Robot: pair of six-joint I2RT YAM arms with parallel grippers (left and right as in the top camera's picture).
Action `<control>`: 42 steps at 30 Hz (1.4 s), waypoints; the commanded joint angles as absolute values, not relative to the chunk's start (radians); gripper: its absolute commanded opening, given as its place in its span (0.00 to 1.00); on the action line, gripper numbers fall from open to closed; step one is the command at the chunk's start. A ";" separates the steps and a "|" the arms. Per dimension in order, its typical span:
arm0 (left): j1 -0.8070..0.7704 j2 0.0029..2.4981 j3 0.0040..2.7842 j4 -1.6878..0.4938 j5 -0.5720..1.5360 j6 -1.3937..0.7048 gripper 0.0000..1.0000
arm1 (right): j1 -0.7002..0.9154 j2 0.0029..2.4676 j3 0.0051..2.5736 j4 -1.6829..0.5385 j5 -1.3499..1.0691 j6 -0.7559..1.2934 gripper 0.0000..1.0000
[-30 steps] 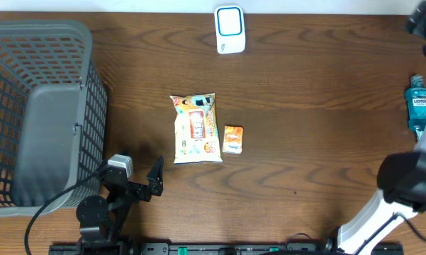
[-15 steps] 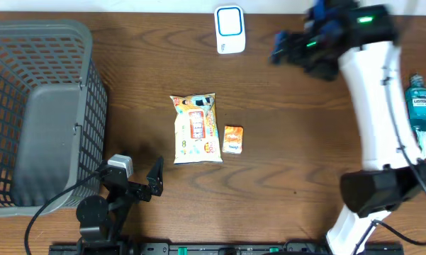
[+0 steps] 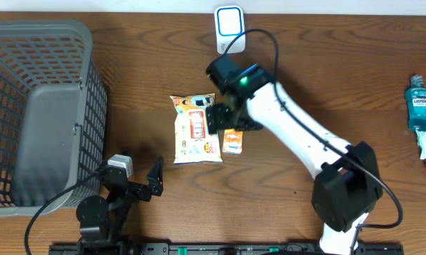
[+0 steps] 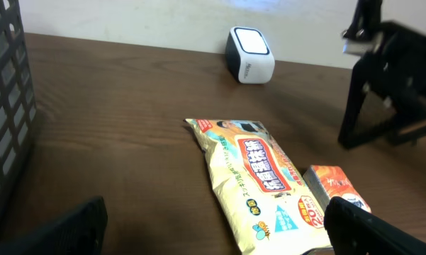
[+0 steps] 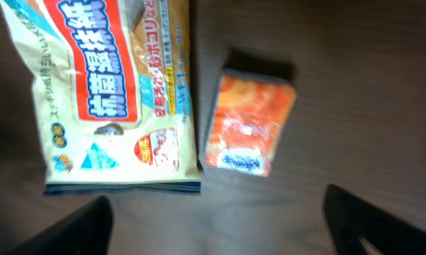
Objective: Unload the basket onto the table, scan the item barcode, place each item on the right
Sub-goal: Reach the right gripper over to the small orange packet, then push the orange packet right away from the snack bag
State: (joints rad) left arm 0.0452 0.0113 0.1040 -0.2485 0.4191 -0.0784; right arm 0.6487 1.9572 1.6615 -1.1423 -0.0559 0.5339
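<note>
The right tool [image 5: 230, 223], fingers spread and holding nothing, hangs above the small orange packet [image 5: 248, 124], lying just ahead between its fingers; lower it straight and keep off the wipes pack [image 5: 106, 92] beside.

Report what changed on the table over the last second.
The right arm swung in from the far right; the right hand now hangs open over the small orange packet beside the yellow wipes pack, gripping nothing. Both packs, the white-and-blue scanner, the grey mesh basket, the blue mouthwash bottle and the open left hand stayed put.
</note>
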 commanded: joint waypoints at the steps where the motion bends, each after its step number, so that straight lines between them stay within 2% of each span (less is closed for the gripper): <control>1: 0.049 0.010 0.084 -0.260 0.417 -0.084 0.98 | 0.674 1.960 1.598 -1.082 0.083 0.553 0.70; 2: 0.049 0.010 0.084 -0.260 0.417 -0.084 0.98 | 0.675 1.960 1.579 -1.055 0.120 0.553 0.63; 3: 0.049 0.010 0.084 -0.260 0.417 -0.084 0.98 | 0.675 1.960 1.564 -1.031 0.140 0.552 0.60; 5: 0.049 0.010 0.084 -0.260 0.417 -0.084 0.98 | 0.668 1.962 1.508 -0.945 0.199 0.513 0.73; 7: 0.049 0.010 0.084 -0.260 0.417 -0.084 0.98 | 0.659 1.964 1.464 -0.884 0.199 0.463 0.76; 16: 0.049 0.010 0.084 -0.260 0.417 -0.084 0.98 | 0.652 1.970 1.389 -0.718 0.151 0.384 0.78; 20: 0.049 0.010 0.084 -0.260 0.417 -0.084 0.98 | 0.653 1.986 1.387 -0.669 0.151 0.385 0.77; 23: 0.049 0.010 0.084 -0.260 0.417 -0.084 0.98 | 0.653 2.025 1.387 -0.640 0.152 0.388 0.73; 26: 0.049 0.010 0.084 -0.260 0.417 -0.084 0.98 | 0.651 2.069 1.387 -0.628 0.152 0.389 0.62; 31: 0.049 0.010 0.084 -0.260 0.417 -0.084 0.98 | 0.647 2.097 1.387 -0.656 0.162 0.430 0.26; 32: 0.049 0.010 0.084 -0.260 0.417 -0.084 0.98 | 0.646 2.093 1.388 -0.665 0.175 0.453 0.22; 34: 0.049 0.010 0.084 -0.260 0.417 -0.084 0.98 | 0.642 2.082 1.389 -0.689 0.214 0.510 0.18; 38: 0.049 0.010 0.084 -0.260 0.417 -0.084 0.98 | 0.612 2.053 1.390 -0.824 0.290 0.776 0.01; 42: 0.049 0.010 0.084 -0.260 0.417 -0.084 0.98 | 0.550 2.040 1.390 -0.917 0.287 0.954 0.01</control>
State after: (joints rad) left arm 0.0452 0.0113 0.1040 -0.2485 0.4191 -0.0784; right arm 0.6075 2.0655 1.3968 -0.8822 0.2420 0.7277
